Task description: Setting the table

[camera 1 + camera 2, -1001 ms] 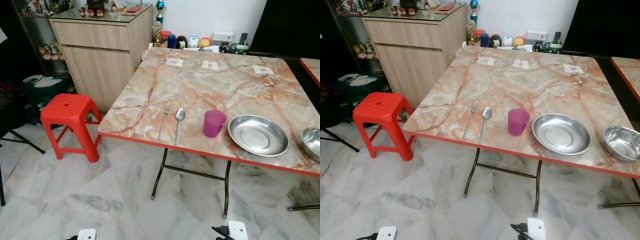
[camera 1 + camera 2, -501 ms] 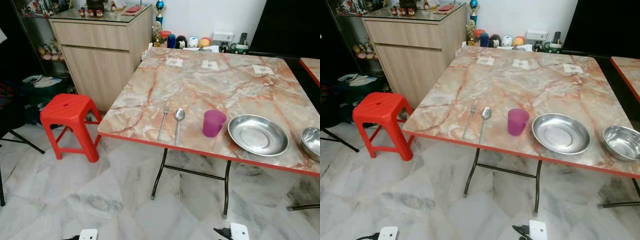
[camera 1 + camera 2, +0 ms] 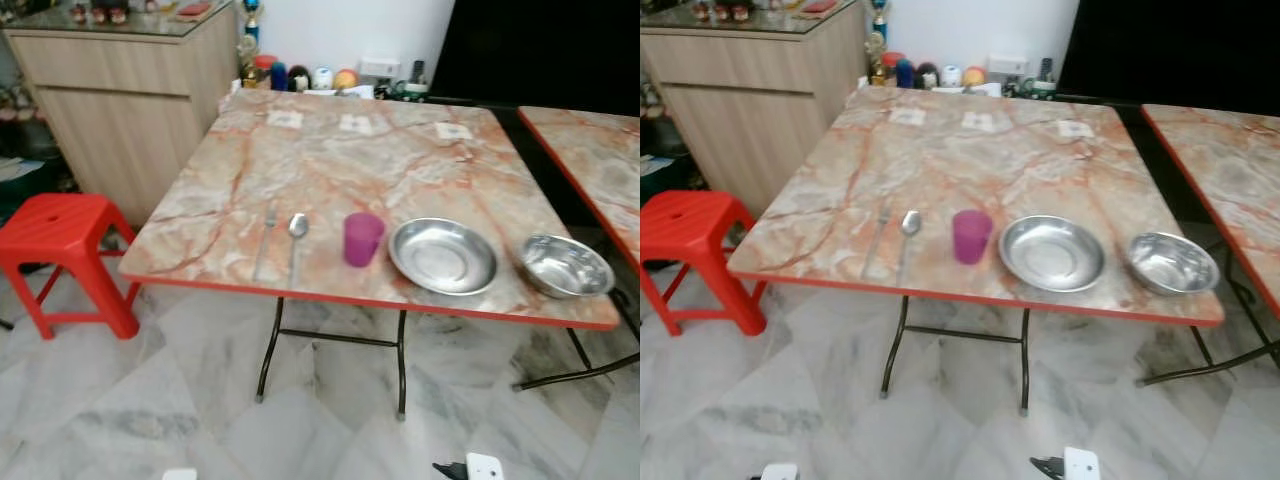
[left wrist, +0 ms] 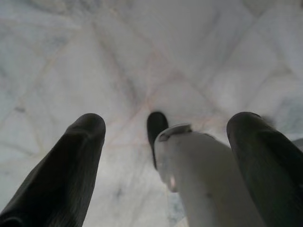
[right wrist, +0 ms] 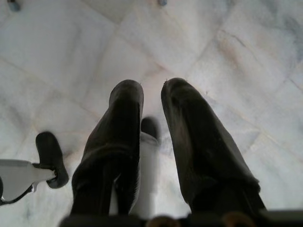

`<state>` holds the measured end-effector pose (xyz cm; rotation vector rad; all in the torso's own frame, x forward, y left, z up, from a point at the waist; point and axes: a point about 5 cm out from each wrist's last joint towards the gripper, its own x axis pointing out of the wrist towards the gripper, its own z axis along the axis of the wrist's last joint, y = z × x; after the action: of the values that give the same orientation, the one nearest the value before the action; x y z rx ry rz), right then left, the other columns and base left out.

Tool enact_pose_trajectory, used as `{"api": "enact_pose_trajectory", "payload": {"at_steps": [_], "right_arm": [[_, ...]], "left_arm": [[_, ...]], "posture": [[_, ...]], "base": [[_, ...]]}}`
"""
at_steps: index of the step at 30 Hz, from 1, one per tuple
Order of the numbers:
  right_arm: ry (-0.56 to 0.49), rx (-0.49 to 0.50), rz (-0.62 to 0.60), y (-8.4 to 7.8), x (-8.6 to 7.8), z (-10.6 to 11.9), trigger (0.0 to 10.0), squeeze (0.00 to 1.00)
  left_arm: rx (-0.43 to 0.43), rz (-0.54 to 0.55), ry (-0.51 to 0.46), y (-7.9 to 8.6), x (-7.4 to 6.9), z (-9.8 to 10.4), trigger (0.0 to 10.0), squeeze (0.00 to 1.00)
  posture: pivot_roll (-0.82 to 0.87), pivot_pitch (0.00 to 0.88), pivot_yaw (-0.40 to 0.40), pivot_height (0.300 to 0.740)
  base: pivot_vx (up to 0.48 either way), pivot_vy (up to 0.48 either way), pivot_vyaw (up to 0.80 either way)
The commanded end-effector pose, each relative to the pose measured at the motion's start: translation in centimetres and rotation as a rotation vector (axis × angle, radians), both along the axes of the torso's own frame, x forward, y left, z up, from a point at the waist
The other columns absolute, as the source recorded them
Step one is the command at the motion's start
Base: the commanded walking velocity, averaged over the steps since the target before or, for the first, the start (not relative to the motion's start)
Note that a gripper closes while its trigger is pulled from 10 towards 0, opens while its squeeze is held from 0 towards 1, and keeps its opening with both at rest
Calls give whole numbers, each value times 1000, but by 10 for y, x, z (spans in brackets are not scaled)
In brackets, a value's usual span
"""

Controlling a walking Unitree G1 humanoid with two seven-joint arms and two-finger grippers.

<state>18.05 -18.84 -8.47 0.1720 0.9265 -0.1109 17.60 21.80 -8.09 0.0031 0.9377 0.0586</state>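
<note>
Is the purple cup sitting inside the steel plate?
No, the purple cup stands on the table between the spoon and the steel plate.

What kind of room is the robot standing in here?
Most likely a home dining area: a folding marble-patterned table laid with a fork, spoon, purple cup and steel dishes, a red plastic stool beside it, and a wooden cabinet holding ornaments.
</note>
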Motion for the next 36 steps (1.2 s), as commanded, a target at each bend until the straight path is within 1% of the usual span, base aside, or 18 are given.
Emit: {"api": "enact_pose_trajectory", "payload": {"at_steps": [1,5,7,8,11,12,14,17,18,19,23,27,30,31,32,33,34,36], "right_arm": [[18,-14,-14,-7,-7,-2,10000,0],[2,-9,-12,-5,-5,-1,10000,0],[-56,-3,-10,-2,7,5,10000,0],[-56,-3,-10,-2,7,5,10000,0],[-142,-25,21,-3,23,15,10000,0],[-207,-51,43,-4,35,23,10000,0],[-283,-65,32,-8,47,33,10000,0],[-361,-65,13,-11,57,43,10000,0],[-361,-65,13,-11,57,43,10000,0],[-438,-74,0,-14,64,51,10000,0],[-576,-123,7,-18,67,64,10000,0],[-665,-152,-27,-25,59,70,10000,0],[-716,-165,-43,-29,57,77,10000,0],[-739,-166,-47,-30,58,81,10000,353],[-755,-167,-50,-31,58,84,10000,353],[-801,-165,-60,-32,62,94,10000,1000],[-842,-171,-58,-33,66,103,10000,1000],[-871,-170,-59,-33,70,110,10000,1000]], "left_arm": [[-15,-1,33,-6,-8,-5,10000,0],[-12,3,37,-5,-9,-6,10000,0],[-11,7,40,-4,-10,-6,10000,0],[-11,7,40,-4,-10,-6,10000,0],[-12,9,42,-4,-11,-6,10000,0],[-14,9,43,-4,-12,-7,10000,0],[-15,10,45,-4,-13,-7,10000,0],[-16,11,47,-5,-14,-8,10000,0],[-16,11,47,-5,-14,-8,10000,0],[-19,11,48,-5,-15,-8,10000,0],[-24,9,50,-8,-16,-9,10000,0],[-28,7,52,-10,-17,-10,10000,0],[-28,4,53,-10,-18,-10,10000,0],[-28,3,54,-10,-18,-10,10000,0],[-28,2,55,-10,-18,-10,10000,0],[-27,0,56,-10,-18,-10,10000,0],[-27,-1,57,-10,-19,-10,10000,0],[-27,-2,57,-10,-19,-10,10000,0]], "posture": [[24,74,-33,740],[25,67,-30,740],[22,68,-29,740],[22,68,-29,740],[22,68,-29,740],[12,71,-29,740],[8,74,-31,740],[7,75,-34,740],[7,75,-34,740],[-6,78,-37,740],[-8,80,-42,740],[-9,80,-44,740],[-18,83,-44,740],[-18,83,-44,740],[-19,83,-43,740],[-23,83,-44,740],[-25,84,-45,740],[-23,85,-46,740]], "base": [[0,0,0],[0,0,0],[0,0,0],[0,0,0],[0,0,0],[0,0,0],[0,0,0],[0,0,0],[0,0,0],[0,0,0],[0,0,0],[0,0,0],[0,0,0],[0,0,0],[0,0,0],[0,0,0],[0,0,0],[0,0,0]]}}
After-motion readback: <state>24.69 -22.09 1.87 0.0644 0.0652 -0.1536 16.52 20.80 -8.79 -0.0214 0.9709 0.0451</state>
